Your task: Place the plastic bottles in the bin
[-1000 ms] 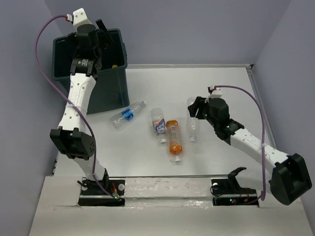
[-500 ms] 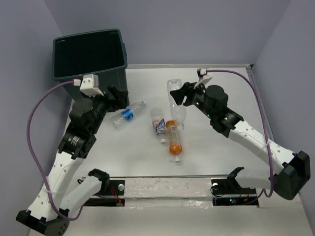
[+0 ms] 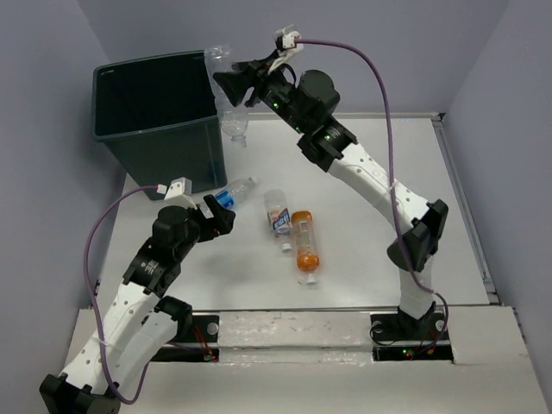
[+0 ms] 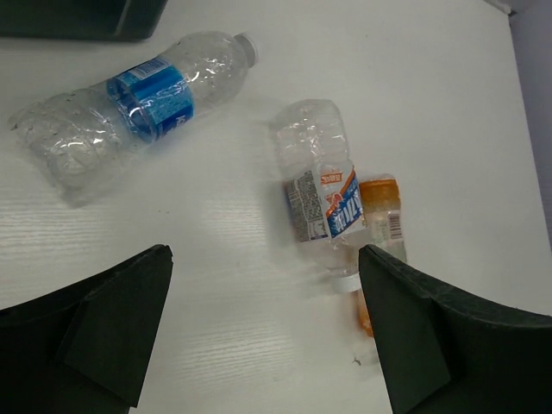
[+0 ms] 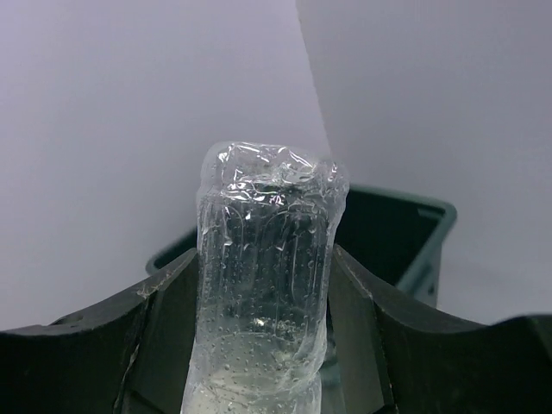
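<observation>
One bin (image 3: 164,159), four bottles: the right gripper (image 3: 222,84) clamps a clear bottle (image 3: 235,125) near its far corner. A blue-labelled bottle (image 4: 138,99), white-labelled bottle (image 4: 323,194) and orange bottle (image 3: 304,246) lie loose — left gripper (image 4: 263,259) jaws wide apart.

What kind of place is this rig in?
Probably a lab robot test cell: a white table enclosed by plain lilac walls, two robot arms bolted at its near edge, and a bin and loose plastic bottles as props.
</observation>
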Robot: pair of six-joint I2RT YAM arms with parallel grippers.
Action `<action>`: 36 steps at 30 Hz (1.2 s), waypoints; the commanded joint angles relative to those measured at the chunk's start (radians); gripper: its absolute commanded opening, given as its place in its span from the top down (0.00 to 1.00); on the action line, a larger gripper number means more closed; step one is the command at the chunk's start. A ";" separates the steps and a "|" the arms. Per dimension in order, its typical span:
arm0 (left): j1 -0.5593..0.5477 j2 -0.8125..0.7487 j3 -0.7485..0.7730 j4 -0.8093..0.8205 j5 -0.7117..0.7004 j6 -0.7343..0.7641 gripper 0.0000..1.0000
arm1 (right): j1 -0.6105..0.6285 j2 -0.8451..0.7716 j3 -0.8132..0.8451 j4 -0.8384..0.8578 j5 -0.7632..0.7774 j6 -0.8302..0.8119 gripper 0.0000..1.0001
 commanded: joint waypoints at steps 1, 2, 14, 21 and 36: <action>-0.007 -0.007 -0.017 0.059 0.054 -0.071 0.01 | 0.012 0.199 0.359 -0.013 -0.037 -0.023 0.68; -0.005 0.011 -0.013 0.050 0.053 -0.089 0.01 | 0.012 0.241 0.422 -0.005 -0.040 -0.001 0.69; -0.007 0.005 -0.079 0.112 0.172 -0.134 0.01 | 0.054 0.590 0.703 0.634 0.193 0.001 0.74; -0.005 -0.040 -0.099 0.116 0.151 -0.160 0.01 | 0.040 0.664 0.688 0.722 0.276 -0.007 0.75; -0.005 0.045 -0.119 0.164 -0.011 -0.153 0.01 | 0.031 0.660 0.601 0.659 0.133 -0.165 0.33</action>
